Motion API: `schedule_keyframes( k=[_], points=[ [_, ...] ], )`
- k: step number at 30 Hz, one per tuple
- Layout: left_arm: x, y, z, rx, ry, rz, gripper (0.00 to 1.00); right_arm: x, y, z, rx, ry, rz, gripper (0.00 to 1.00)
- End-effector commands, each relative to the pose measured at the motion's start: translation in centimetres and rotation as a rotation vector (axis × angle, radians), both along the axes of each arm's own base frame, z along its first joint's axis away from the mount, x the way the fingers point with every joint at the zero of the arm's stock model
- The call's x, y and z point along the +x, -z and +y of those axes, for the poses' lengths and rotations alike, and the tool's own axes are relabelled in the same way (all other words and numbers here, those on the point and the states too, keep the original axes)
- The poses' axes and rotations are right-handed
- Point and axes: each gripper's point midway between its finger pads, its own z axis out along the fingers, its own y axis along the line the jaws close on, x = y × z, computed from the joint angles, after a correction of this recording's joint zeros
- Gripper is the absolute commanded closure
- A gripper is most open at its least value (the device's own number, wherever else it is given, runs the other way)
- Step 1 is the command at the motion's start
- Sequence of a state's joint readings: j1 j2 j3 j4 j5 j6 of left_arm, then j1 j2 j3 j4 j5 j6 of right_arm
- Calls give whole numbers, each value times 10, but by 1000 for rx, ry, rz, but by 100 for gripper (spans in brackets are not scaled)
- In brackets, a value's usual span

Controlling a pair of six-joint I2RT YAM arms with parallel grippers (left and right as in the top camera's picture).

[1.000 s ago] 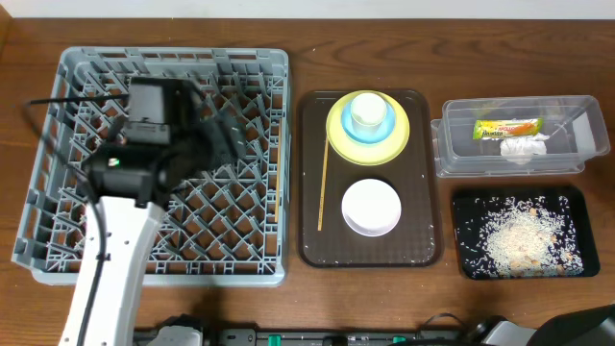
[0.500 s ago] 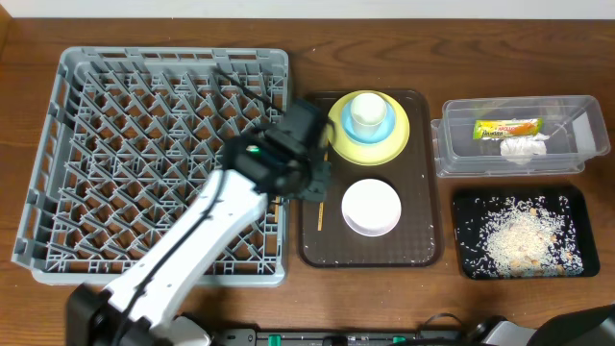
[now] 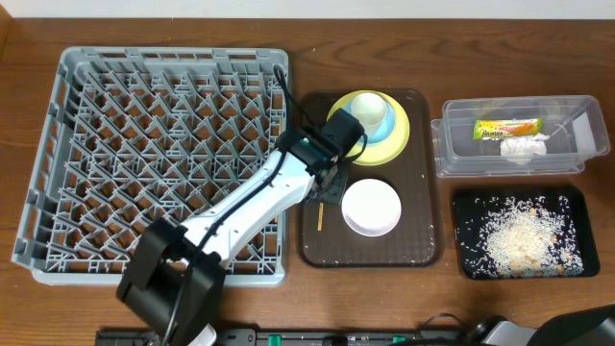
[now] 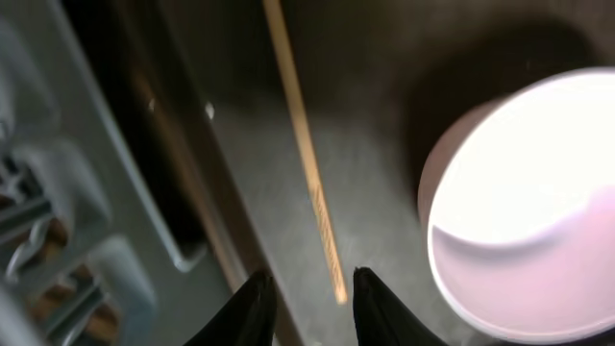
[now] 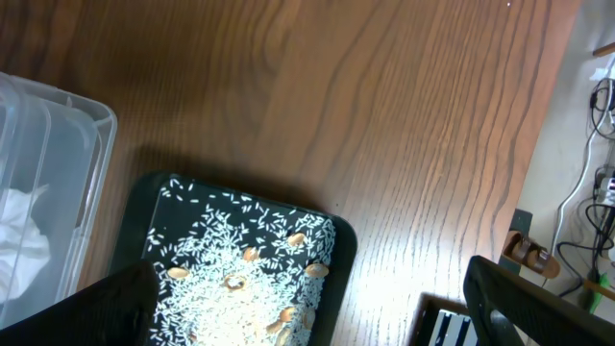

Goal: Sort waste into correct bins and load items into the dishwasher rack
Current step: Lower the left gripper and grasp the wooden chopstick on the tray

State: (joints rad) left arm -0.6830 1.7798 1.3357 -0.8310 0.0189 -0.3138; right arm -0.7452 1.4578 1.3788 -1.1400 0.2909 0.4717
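My left gripper (image 3: 330, 186) hangs low over the left side of the brown tray, next to the white bowl (image 3: 371, 207). In the left wrist view its jaws (image 4: 309, 288) stand a narrow gap apart. The near end of the wooden chopsticks (image 4: 306, 163) lies below that gap, touching neither finger. The yellow plate (image 3: 396, 135) carries the light blue bowl (image 3: 383, 122) and the pale cup (image 3: 365, 106). The wrapper (image 3: 507, 127) and tissue (image 3: 524, 147) lie in the clear tub (image 3: 452, 159). Rice scraps (image 3: 519, 235) cover the black tray (image 3: 465, 204). My right gripper (image 5: 307, 298) is wide open above the black tray's edge.
The grey dishwasher rack (image 3: 58, 144) fills the left of the table, with no dishes in it; its wall (image 4: 58, 192) sits close beside my left fingers. The brown serving tray (image 3: 423, 250) lies between the rack and the bins. Bare wood shows past the black tray (image 5: 384, 115).
My left arm has swung from over the rack to the brown tray's left side and come down above the chopsticks. Its jaws have narrowed from wide open. The right arm has not moved.
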Motion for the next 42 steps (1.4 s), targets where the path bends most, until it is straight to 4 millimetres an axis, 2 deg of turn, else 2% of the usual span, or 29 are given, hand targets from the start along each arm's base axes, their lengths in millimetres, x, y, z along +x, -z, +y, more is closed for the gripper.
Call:
schedule_keyframes(
  k=[1, 14, 21, 30, 31, 37, 39, 42],
  points=[
    [6, 10, -3, 16, 2, -12, 69, -4, -2, -2, -7, 30, -8, 1],
    [30, 46, -22, -7, 1, -41, 69, -4, -2, -2, -7, 30, -8, 1],
    [39, 74, -16, 60, -12, -51, 69, -4, -2, -2, -7, 30, -8, 1],
    [34, 101, -11, 101, -9, -2, 69, -4, -2, -2, -7, 30, -8, 1],
    [33, 101, -11, 102, -9, 0, 70, -4, -2, -2, -7, 30, -8, 1],
    [38, 91, -12, 86, -14, -22, 91, -4, -2, -2, -7, 30, -8, 1],
    [41, 81, -12, 70, -19, -40, 94, -4, -2, -2, -7, 30, -8, 1],
    [46, 55, -12, 38, -29, -84, 94, -4, -2, -2, -7, 30, -8, 1]
  ],
)
